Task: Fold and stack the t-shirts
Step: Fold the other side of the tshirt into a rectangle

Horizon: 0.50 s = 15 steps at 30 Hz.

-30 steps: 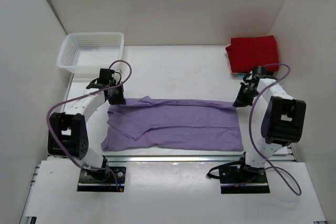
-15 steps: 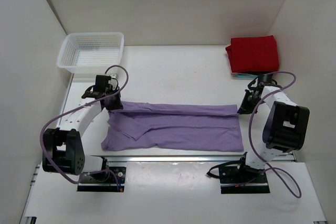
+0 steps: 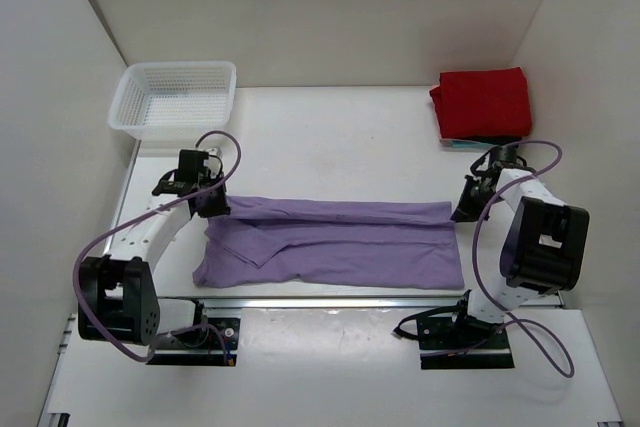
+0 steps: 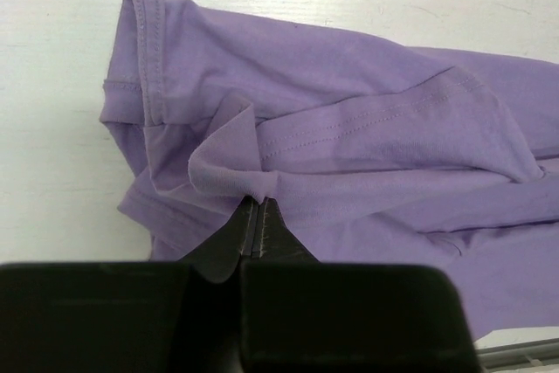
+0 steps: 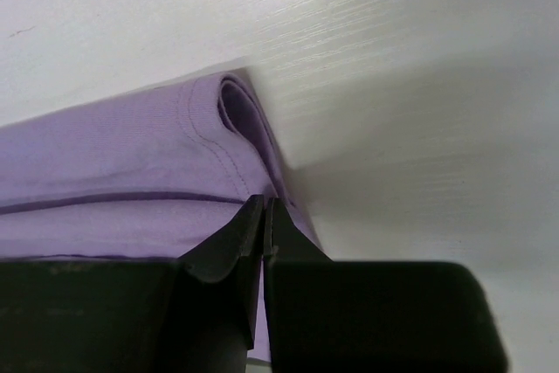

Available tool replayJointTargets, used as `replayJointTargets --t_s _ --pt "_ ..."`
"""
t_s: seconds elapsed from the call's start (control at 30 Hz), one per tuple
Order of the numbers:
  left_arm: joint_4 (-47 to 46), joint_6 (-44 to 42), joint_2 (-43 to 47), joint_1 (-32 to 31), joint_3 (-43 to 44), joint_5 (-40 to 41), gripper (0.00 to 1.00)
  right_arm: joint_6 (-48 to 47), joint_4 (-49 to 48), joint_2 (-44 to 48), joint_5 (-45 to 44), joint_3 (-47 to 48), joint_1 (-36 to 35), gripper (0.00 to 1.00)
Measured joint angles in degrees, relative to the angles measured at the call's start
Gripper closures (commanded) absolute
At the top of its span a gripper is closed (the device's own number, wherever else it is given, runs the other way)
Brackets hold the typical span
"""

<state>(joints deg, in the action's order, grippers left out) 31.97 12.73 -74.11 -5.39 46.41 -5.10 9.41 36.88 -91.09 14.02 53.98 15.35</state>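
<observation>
The lavender-purple t-shirt [image 3: 335,242] lies as a long folded band across the near half of the table. My left gripper [image 3: 213,205] is shut on its far-left corner; the left wrist view shows the jaws closed on a pinch of purple cloth [image 4: 229,168]. My right gripper [image 3: 460,211] is shut on the far-right corner; the right wrist view shows the jaws closed on the folded hem [image 5: 240,141]. The red t-shirt [image 3: 482,101] lies folded at the far right.
A white mesh basket [image 3: 172,97] stands at the far left corner. White walls close in the left, back and right. A metal rail [image 3: 330,302] runs along the table's near edge, just beyond the shirt's near edge.
Both grippers have carried the shirt's far edge toward the near side, so the band is narrower. The left gripper moved left and nearer; the right moved slightly right and nearer.
</observation>
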Motion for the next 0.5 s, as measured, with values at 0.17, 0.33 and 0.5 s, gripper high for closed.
replayJointTargets --t_s 0.17,0.33,0.5 --pt "0.5 0.0 1.8 -0.1 -0.8 0.5 1.0 0.0 -0.1 1.1 0.0 -0.9 -0.2 0.99" --pt "1.0 0.3 3.7 -0.1 -2.7 1.3 1.0 0.0 0.0 2.7 0.0 -2.6 -0.7 1.0" --pt "1.6 0.4 4.9 -0.3 -3.4 2.4 1.0 0.0 0.1 4.2 -0.1 -3.8 -0.7 1.0"
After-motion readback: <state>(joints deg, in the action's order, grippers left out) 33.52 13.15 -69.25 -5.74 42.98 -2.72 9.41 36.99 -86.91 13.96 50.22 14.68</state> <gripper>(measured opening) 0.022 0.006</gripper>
